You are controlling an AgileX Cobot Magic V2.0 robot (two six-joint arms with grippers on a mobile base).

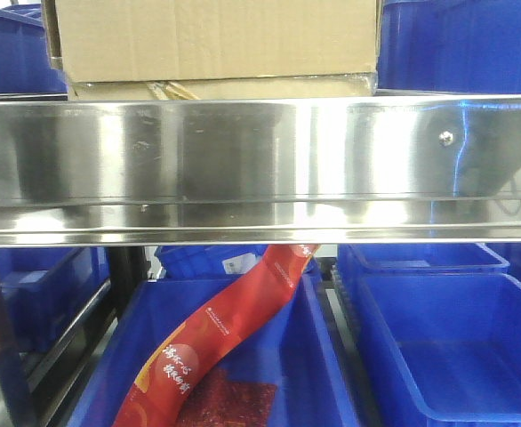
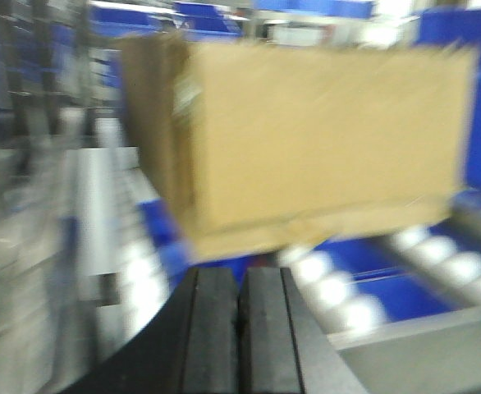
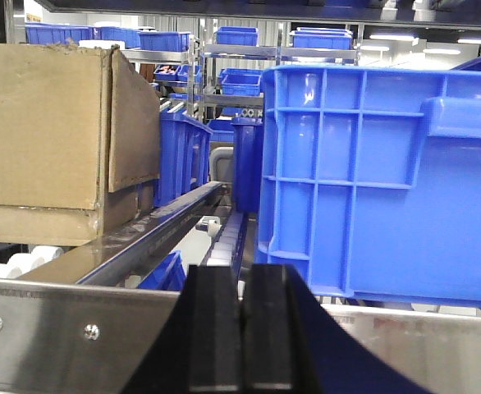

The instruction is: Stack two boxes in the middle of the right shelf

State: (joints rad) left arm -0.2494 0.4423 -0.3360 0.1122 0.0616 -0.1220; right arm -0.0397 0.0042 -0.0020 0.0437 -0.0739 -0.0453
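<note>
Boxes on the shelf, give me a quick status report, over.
Left gripper shut, empty; right gripper shut, empty. One open box, flaps folded down, on the shelf. Blue bin beside the box, apart.

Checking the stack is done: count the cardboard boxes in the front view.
1. The box sits on the steel shelf; its lower wall peeks out beneath its hanging front flap. The frame crops the box's top; more could be hidden behind.
</note>
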